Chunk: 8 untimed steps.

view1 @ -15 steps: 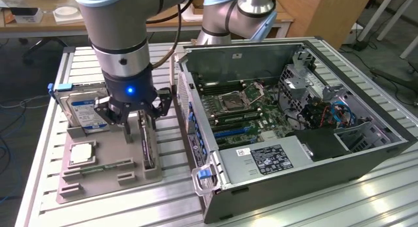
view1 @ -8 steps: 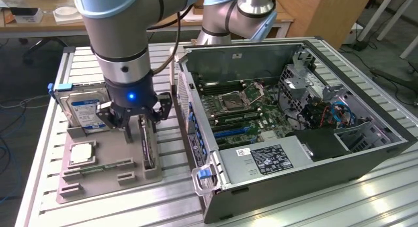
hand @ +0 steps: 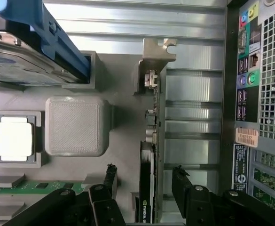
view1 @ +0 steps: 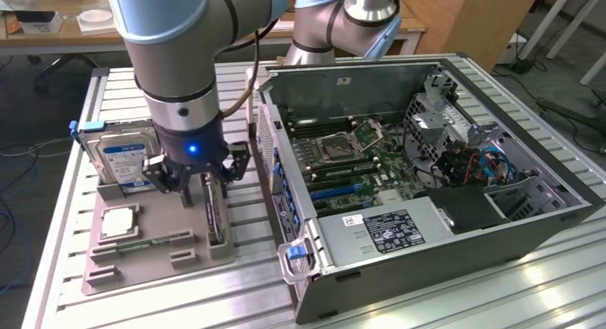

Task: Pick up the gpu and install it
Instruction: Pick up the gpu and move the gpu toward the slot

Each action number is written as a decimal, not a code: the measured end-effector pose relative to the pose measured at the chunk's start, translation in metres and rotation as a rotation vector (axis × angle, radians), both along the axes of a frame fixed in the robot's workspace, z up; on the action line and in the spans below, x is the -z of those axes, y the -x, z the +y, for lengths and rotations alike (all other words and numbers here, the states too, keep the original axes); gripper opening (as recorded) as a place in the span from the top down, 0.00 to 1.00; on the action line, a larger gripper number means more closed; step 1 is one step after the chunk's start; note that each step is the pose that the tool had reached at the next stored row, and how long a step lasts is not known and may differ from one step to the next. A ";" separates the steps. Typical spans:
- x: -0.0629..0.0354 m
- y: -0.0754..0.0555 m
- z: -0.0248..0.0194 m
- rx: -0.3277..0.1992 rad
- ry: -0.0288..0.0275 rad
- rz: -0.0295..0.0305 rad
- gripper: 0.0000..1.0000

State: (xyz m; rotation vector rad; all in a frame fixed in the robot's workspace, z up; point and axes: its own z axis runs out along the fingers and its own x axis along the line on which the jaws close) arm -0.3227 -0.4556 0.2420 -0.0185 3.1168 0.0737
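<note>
- Tray (view1: 156, 261): grey fixture on the slatted bench (view1: 511, 293), towards the exterior view's left. It carries a hard drive (view1: 121, 155) standing on edge, a processor (view1: 118, 221) lying flat and a memory stick (view1: 142, 242).
- Position of the gpu (view1: 216, 217): on edge in a slot on the tray's side nearest the case, not yet lifted. Its long axis runs along that slot, with the silver bracket (hand: 157, 55) at the hard-drive end.
- Position of the gripper (view1: 201, 187): directly over the card, jaws spread. One of the fingers (hand: 110, 181) stands on each side of the card's thin edge, with a gap visible on both sides and no contact seen. Judged: the closing line lies across the card's thickness, square to its long axis.
- Computer case (view1: 426, 180): open, just beside the tray on the exterior view's right, motherboard exposed.
</note>
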 end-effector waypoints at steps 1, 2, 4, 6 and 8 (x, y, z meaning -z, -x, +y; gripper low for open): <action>0.0018 0.000 0.0000 0.000 -0.0001 -0.0001 0.41; 0.0036 0.000 0.0000 0.000 0.0000 0.0000 0.41; 0.0073 0.000 0.0000 0.000 0.0000 0.0000 0.41; 0.0107 0.000 0.0000 0.000 0.0001 0.0001 0.41; 0.0141 0.000 -0.0001 0.000 0.0000 0.0001 0.41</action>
